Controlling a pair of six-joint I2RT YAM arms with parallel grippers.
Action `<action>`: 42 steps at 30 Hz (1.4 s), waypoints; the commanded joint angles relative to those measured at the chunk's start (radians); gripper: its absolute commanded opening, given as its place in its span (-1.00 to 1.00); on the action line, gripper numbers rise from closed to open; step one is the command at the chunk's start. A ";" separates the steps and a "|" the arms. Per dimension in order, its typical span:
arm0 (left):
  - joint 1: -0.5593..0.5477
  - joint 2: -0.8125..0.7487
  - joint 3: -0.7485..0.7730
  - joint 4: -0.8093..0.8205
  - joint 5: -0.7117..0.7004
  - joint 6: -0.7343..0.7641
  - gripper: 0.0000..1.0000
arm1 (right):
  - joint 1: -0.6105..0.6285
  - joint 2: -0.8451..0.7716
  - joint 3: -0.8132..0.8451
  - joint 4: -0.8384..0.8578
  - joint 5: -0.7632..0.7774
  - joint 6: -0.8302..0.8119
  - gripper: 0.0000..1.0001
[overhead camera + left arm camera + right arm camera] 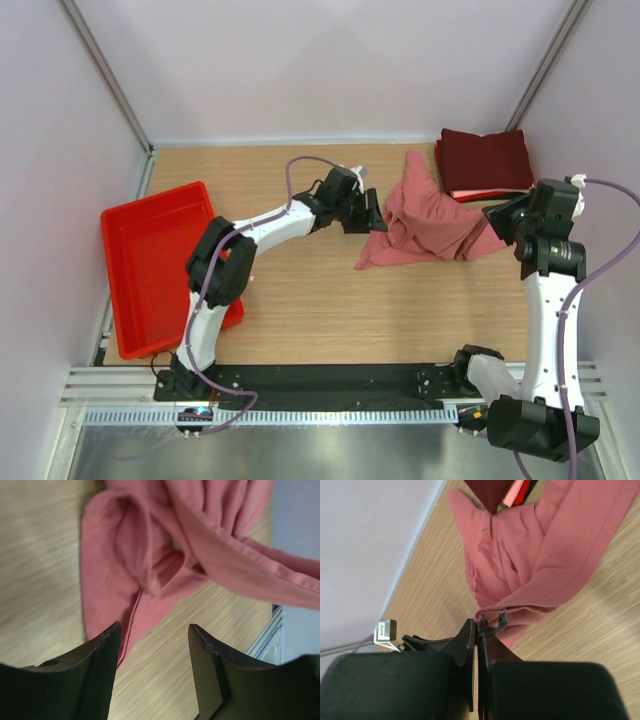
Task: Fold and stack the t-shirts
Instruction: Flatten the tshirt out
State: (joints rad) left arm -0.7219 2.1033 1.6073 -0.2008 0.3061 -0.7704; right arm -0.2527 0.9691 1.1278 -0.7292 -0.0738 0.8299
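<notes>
1. The salmon-pink t-shirt (425, 225) sits centre-right in the top view. It's unfolded and crumpled, with one corner peaked toward the top of the frame and a tail trailing to the lower left.
2. It's soft, matte cloth, thrown into long rope-like folds. In the left wrist view a stitched hem line runs down its lower edge.
3. In the upper right is the maroon stack (485, 160): dark shirts folded flat into a neat square, with a thin pale layer showing at the lower edge. The pink shirt lies just beside its lower-left corner.
4. The left gripper (155, 630) has its dark, textured fingers spread wide with nothing between them. The pink cloth lies just beyond the tips, at the shirt's left side.
5. The right gripper (480, 625) has its fingers pressed together, pinching a bunched bit of the pink shirt's edge at the shirt's right end.
6. Underneath is the table (300, 300), smooth pale wood with a fine straight grain.
7. On the left of the frame is the red tray (150, 265), glossy plastic, rectangular with a raised rim, well apart from both shirts.
</notes>
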 commanded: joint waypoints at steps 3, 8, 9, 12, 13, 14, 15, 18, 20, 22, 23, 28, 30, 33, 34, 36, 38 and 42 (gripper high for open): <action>-0.010 0.101 0.143 0.090 0.056 0.034 0.19 | -0.002 -0.098 -0.032 -0.010 0.055 -0.064 -0.98; -0.010 0.233 0.296 0.018 -0.016 0.017 0.21 | -0.002 -0.147 -0.088 -0.018 0.049 -0.074 -0.98; -0.010 0.247 0.310 0.006 -0.021 0.010 0.21 | -0.003 -0.150 -0.092 -0.019 0.045 -0.077 -0.98; -0.011 0.293 0.335 0.005 -0.013 -0.021 0.20 | -0.002 -0.158 -0.092 -0.027 0.046 -0.086 -0.98; -0.011 0.297 0.338 0.004 -0.013 -0.027 0.19 | -0.002 -0.161 -0.089 -0.030 0.048 -0.086 -0.98; -0.013 0.302 0.338 0.008 -0.004 -0.032 0.15 | -0.003 -0.162 -0.088 -0.032 0.049 -0.089 -0.98; -0.017 0.308 0.338 0.011 -0.001 -0.036 0.09 | -0.003 -0.164 -0.088 -0.033 0.049 -0.087 -0.98; -0.020 0.305 0.313 0.040 0.019 -0.053 -0.64 | -0.002 -0.167 -0.097 -0.035 0.048 -0.095 -0.98; -0.016 0.293 0.286 0.040 0.013 -0.090 -0.99 | -0.003 -0.168 -0.114 -0.038 0.051 -0.101 -0.98; -0.001 0.233 0.218 0.020 0.002 -0.133 -1.00 | -0.002 -0.170 -0.123 -0.052 0.068 -0.120 -0.98; 0.004 0.201 0.185 -0.029 -0.010 -0.141 -0.99 | -0.002 -0.170 -0.125 -0.053 0.069 -0.127 -0.98; 0.013 -0.206 -0.175 -0.259 -0.356 -0.093 -1.00 | -0.003 -0.145 -0.128 -0.082 0.114 -0.161 -0.98; 0.013 -0.322 -0.277 -0.322 -0.429 -0.075 -0.99 | -0.003 -0.127 -0.131 -0.088 0.120 -0.176 -0.98; 0.013 -0.526 -0.487 -0.302 -0.434 -0.090 -0.99 | -0.003 -0.106 -0.154 -0.085 0.117 -0.198 -0.98; 0.013 -0.558 -0.516 -0.305 -0.435 -0.095 -0.99 | -0.003 -0.101 -0.172 -0.079 0.118 -0.204 -0.98; 0.013 -0.632 -0.567 -0.345 -0.447 -0.107 -0.45 | -0.003 -0.089 -0.187 -0.075 0.121 -0.210 -0.98; 0.013 -0.684 -0.573 -0.377 -0.505 -0.109 -0.08 | -0.002 -0.081 -0.194 -0.076 0.124 -0.216 -0.98; 0.045 -0.678 -0.494 -0.391 -0.524 -0.052 0.12 | -0.003 -0.086 -0.203 -0.073 0.120 -0.221 -0.98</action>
State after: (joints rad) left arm -0.7048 1.4239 1.0500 -0.5594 -0.1535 -0.8673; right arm -0.2527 0.8967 0.9192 -0.8253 0.0284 0.6380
